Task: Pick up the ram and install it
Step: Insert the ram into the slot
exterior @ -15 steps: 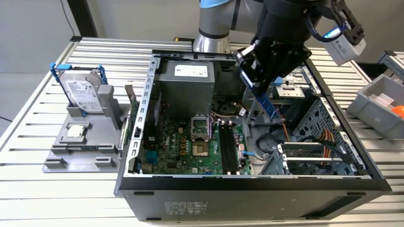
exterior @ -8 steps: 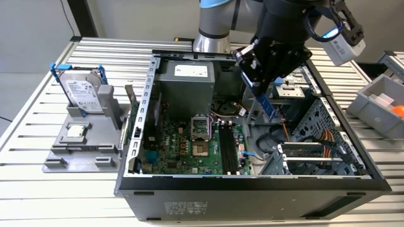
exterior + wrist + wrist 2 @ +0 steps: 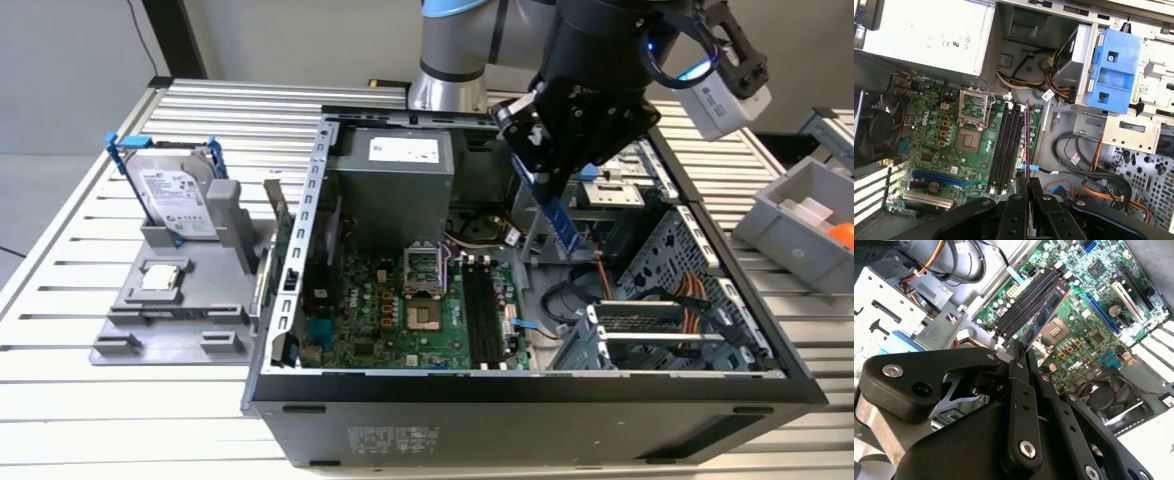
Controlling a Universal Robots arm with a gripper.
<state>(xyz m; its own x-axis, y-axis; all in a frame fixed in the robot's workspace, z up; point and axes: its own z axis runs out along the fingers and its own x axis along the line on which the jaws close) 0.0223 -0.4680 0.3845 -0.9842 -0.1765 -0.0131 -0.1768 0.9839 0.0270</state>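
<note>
This is a robotics lab or assembly test cell for computer hardware. An open PC case (image 3: pixel 534 300) lies on its side on a table (image 3: pixel 80 260) of ribbed aluminium profiles, its green motherboard (image 3: pixel 400 300) exposed. Just beside the case, on the exterior view's left, a grey fixture (image 3: pixel 174 300) holds a hard drive (image 3: pixel 174 190) upright and a small silver chip (image 3: pixel 163 277) flat. On the case's other side stands a grey parts bin (image 3: pixel 801 215). Above the case hangs an industrial robot arm (image 3: pixel 587 80) carrying cameras.
</note>
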